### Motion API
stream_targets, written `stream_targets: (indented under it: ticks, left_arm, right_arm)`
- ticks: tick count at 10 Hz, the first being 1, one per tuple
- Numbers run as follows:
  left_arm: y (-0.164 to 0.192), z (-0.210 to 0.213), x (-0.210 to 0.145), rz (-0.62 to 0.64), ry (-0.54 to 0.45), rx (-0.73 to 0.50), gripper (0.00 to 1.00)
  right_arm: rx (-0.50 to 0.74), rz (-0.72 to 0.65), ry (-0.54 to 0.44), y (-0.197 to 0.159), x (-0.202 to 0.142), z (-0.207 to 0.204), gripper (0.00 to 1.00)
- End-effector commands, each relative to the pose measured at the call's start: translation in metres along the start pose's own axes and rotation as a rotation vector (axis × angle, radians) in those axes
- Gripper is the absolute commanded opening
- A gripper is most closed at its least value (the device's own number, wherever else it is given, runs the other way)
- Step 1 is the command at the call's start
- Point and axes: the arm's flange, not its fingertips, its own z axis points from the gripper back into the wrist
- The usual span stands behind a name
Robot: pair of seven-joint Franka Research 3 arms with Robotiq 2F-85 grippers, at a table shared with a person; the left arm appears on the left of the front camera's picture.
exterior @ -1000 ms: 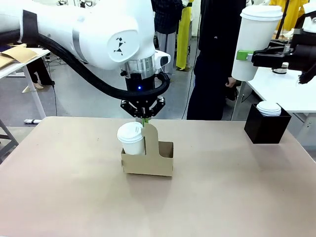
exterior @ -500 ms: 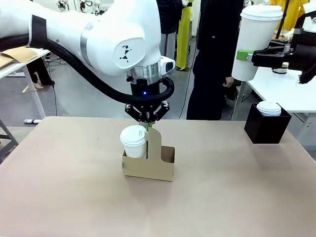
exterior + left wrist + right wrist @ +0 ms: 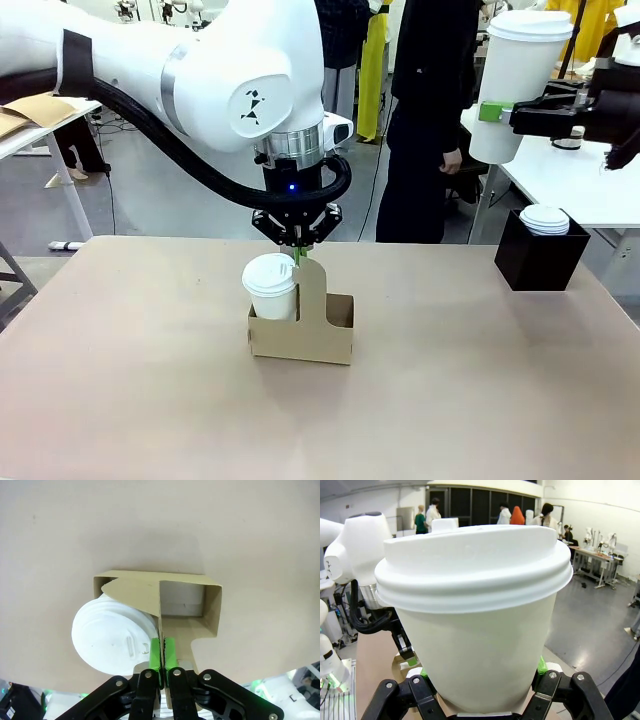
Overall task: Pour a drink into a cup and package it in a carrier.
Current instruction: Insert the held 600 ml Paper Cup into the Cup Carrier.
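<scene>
**Table** (image 3: 130,400): plain tan top; the near half holds nothing of the task.

**Carrier** (image 3: 300,338): brown cardboard, standing flat on the table at mid-depth, just left of centre, with its handle panel upright.

**Cup in the carrier** (image 3: 270,285): white, lidded, upright, seated in the left slot against the handle panel. **Right slot** (image 3: 182,600): vacant.

**Left gripper** (image 3: 162,652): directly above the carrier, pointing down. Its fingers are drawn narrow, with a green pad pressed to each face of the handle panel near its top edge.

**Black box** (image 3: 540,262): on the far right of the table, well apart from the carrier, with a stack of **white lids** (image 3: 545,220) in it.

**Right gripper** (image 3: 500,112): high at the far right, off the table. Its fingers are clamped on the lower body of a **second cup** (image 3: 475,630), which is white, lidded and upright.

**Person** (image 3: 430,120): standing beyond the far edge, in dark clothes, with hands off the table.

**Progress, as judged:**
- Both cups wear lids, so pouring looks finished for each. The contents are hidden and cannot be confirmed.
- One cup is packed.
- Left to do: bring the second cup over and down into the vacant right slot, then let go of the handle panel.
</scene>
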Motion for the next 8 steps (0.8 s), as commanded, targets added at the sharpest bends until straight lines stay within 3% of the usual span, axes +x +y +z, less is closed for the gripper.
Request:
stream_targets:
  ticks: [1, 3, 5, 6, 7, 8]
  left_arm:
    - [0.009, 0.003, 0.001, -0.020, -0.020, -0.056, 0.60]
    - [0.020, 0.023, 0.005, -0.040, -0.025, -0.127, 1.00]
    - [0.037, 0.054, 0.014, -0.085, -0.025, -0.218, 1.00]
    - [0.055, 0.073, 0.019, -0.150, -0.013, -0.267, 0.94]
    - [0.075, 0.088, 0.023, -0.205, -0.009, -0.322, 1.00]
    - [0.096, 0.100, 0.023, -0.315, 0.008, -0.376, 1.00]
  right_arm:
    - [0.004, 0.001, -0.013, 0.000, 0.002, -0.001, 0.80]
    - [0.000, 0.000, 0.000, 0.000, 0.000, 0.000, 0.80]
    - [0.130, -0.080, -0.015, -0.026, -0.017, -0.014, 0.80]
    - [0.179, -0.077, -0.029, -0.030, -0.031, -0.026, 0.80]
    - [0.226, -0.077, -0.037, -0.034, -0.044, -0.040, 0.80]
    - [0.284, -0.078, -0.055, -0.038, -0.056, -0.055, 0.80]
